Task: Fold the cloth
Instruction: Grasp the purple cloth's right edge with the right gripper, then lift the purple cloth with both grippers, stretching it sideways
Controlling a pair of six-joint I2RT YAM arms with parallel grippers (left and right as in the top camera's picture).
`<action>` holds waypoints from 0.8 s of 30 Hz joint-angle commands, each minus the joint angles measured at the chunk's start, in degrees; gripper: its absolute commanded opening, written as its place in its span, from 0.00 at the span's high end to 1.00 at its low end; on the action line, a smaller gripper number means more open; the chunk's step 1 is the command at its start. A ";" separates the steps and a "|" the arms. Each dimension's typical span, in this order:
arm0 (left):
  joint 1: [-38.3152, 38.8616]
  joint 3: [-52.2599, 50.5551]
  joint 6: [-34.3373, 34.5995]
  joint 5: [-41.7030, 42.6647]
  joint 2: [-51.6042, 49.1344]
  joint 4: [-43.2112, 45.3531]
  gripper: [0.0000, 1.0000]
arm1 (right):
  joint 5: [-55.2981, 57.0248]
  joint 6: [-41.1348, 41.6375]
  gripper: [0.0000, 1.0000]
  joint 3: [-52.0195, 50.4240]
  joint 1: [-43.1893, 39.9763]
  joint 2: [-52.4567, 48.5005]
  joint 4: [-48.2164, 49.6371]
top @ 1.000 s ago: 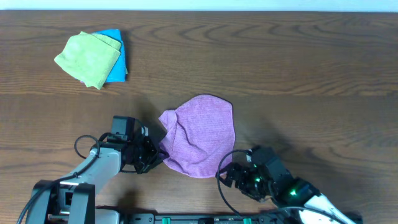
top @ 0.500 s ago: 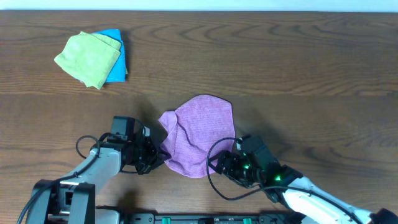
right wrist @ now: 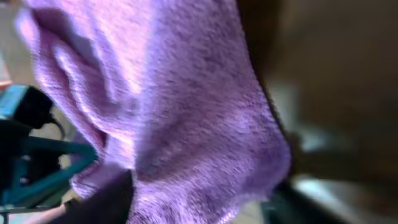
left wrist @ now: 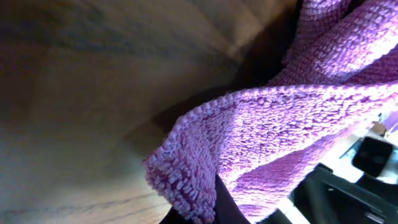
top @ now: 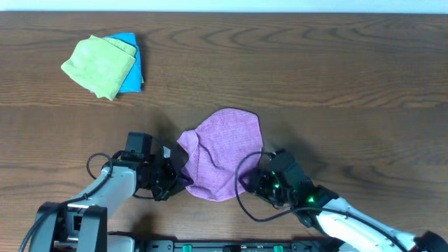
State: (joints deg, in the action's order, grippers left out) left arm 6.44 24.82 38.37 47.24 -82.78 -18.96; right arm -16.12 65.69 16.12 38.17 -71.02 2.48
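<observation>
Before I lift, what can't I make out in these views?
- Left jaws' hold: overhead, folds of the cloth cover them; the left wrist view shows only a terry edge.
- Right jaws' hold: the right wrist view is blurred and filled by cloth.
- Blue cloth: overhead, mostly under the green cloth.

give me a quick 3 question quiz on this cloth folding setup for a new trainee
1. True or false: the green cloth lies partly on top of the blue cloth.
2. Where is the purple cloth? A) between the left gripper and the right gripper; B) stacked on the green cloth; C) hanging off the table edge.
3. How many cloths are on the table?
Key: 1 true; 2 A; 3 three.
</observation>
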 commanded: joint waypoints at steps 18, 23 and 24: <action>-0.04 1.75 -6.10 2.29 -0.39 -4.31 0.94 | 12.33 -8.63 0.99 -0.46 -1.22 -2.71 -7.41; -0.04 9.81 -10.69 -0.42 -0.33 -15.26 0.94 | 15.04 -14.40 0.99 8.44 -2.34 4.44 -21.62; -0.04 11.93 -11.54 -1.29 -0.33 -18.01 0.94 | 15.13 -15.37 0.99 10.43 -2.38 5.66 -24.28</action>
State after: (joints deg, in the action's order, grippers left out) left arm 6.48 31.27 31.18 47.94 -82.91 -33.69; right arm -5.98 55.66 21.96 36.51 -68.29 -18.87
